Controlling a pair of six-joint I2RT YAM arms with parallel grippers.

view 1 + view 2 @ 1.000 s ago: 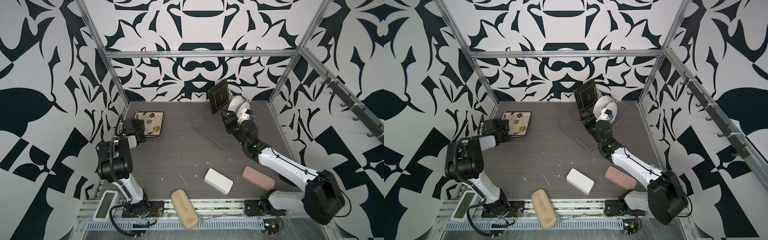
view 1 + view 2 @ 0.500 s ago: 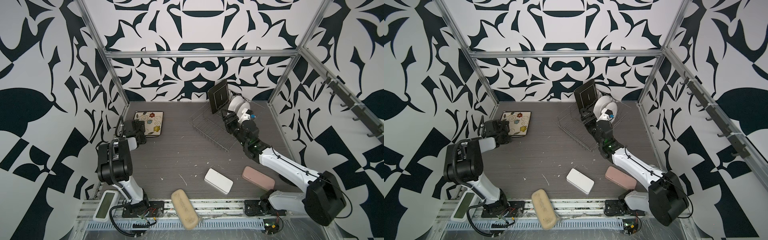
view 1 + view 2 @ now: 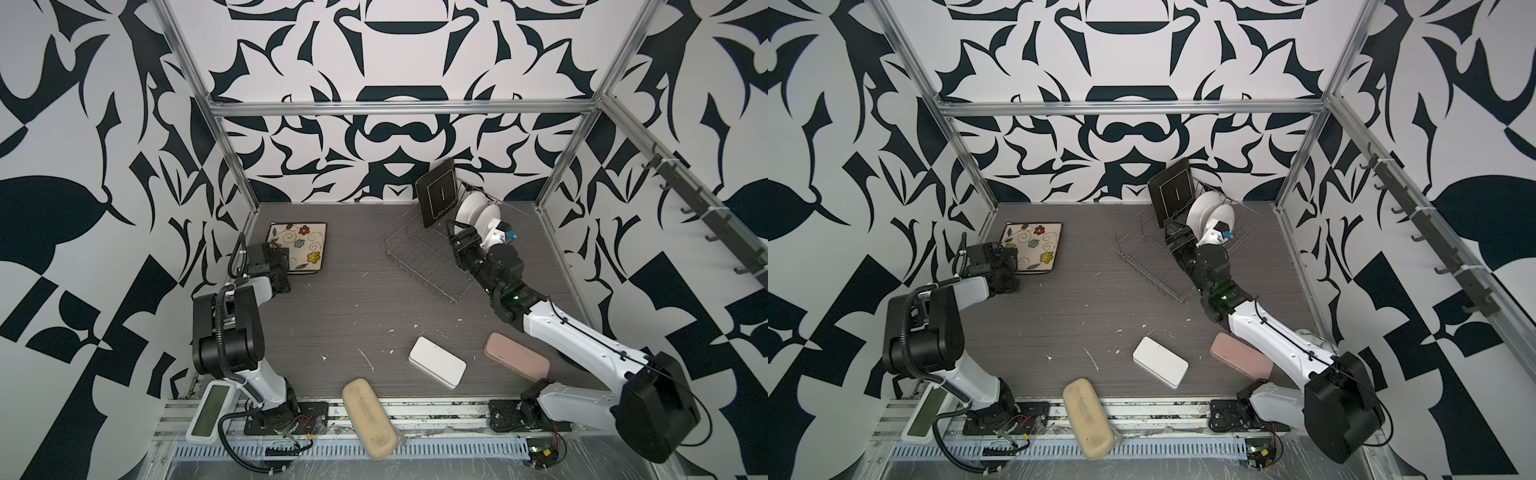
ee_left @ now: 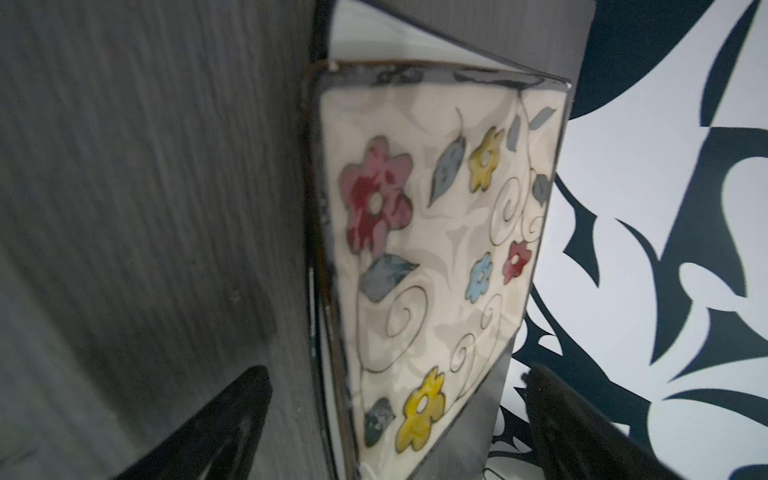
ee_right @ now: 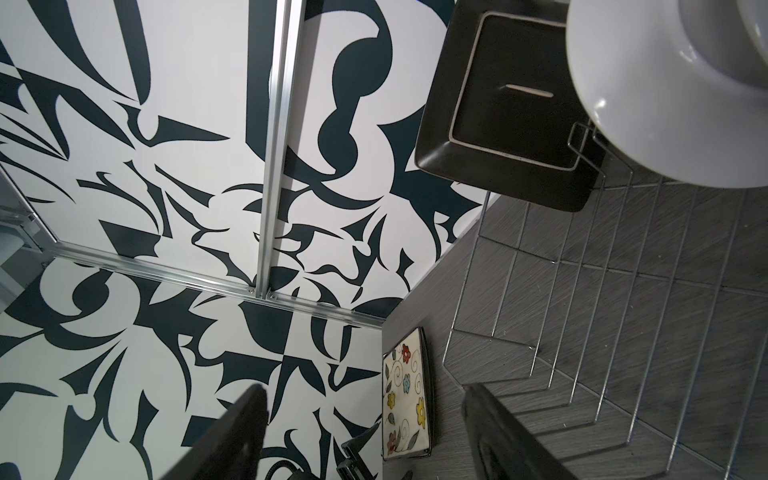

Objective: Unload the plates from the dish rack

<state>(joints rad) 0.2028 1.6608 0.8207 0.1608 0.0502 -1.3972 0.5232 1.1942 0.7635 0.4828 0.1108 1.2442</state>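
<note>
The dish rack [image 3: 419,257] [image 3: 1142,257] [image 5: 623,291] is a silver wire rack at the back right. A black square plate [image 3: 438,197] [image 3: 1173,195] [image 5: 511,104] stands upright at its far end. Beside it stand two round white plates [image 3: 471,208] [image 3: 1204,212] [image 5: 648,104]. My right gripper [image 3: 456,233] [image 3: 1173,232] [image 5: 365,390] hovers open over the rack, just in front of the white plates, holding nothing. A square floral plate [image 3: 297,245] [image 3: 1032,245] [image 4: 436,249] [image 5: 405,399] lies flat at the back left with a dark edge under it. My left gripper [image 3: 284,266] [image 3: 1013,268] [image 4: 392,374] is open at its near edge, apart from it.
A white rounded box [image 3: 436,368], a pink case [image 3: 515,361] and a beige case [image 3: 368,417] lie near the front. A small screen device [image 3: 208,411] sits on the front rail at the left. Patterned walls and aluminium posts close in the back and sides.
The left gripper has drawn back slightly from the floral plate toward the front. The right arm has hardly moved.
</note>
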